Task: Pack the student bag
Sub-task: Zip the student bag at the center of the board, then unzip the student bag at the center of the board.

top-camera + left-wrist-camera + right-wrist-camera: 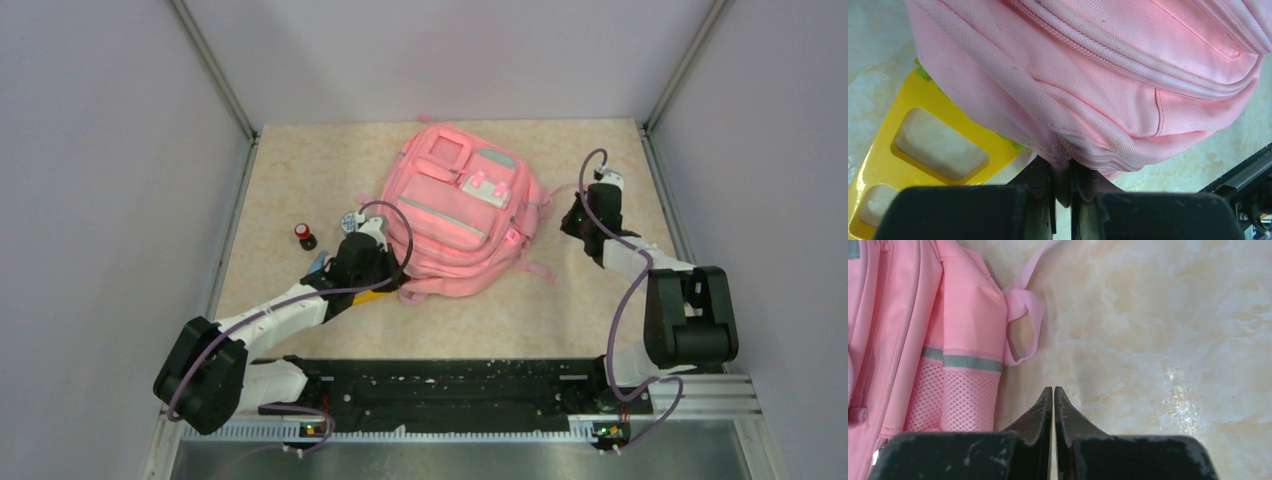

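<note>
The student bag (455,210), a big pink backpack with grey strips and white buckles, lies flat in the middle of the table. My left gripper (1062,170) is at its near left edge, shut on a fold of the pink fabric (1063,150); from above that gripper (372,262) sits against the bag's lower left corner. A yellow flat tray-like piece (883,160) with cut-out windows lies half under the bag beside it. My right gripper (1053,390) is shut and empty over bare table, just right of the bag's mesh side pocket (955,400) and a strap loop (1023,315).
A small red and black object (304,235) stands on the table left of the bag. Something small and round (350,220) lies by the left wrist. Grey walls and metal rails enclose the table. The black base rail (450,385) runs along the near edge.
</note>
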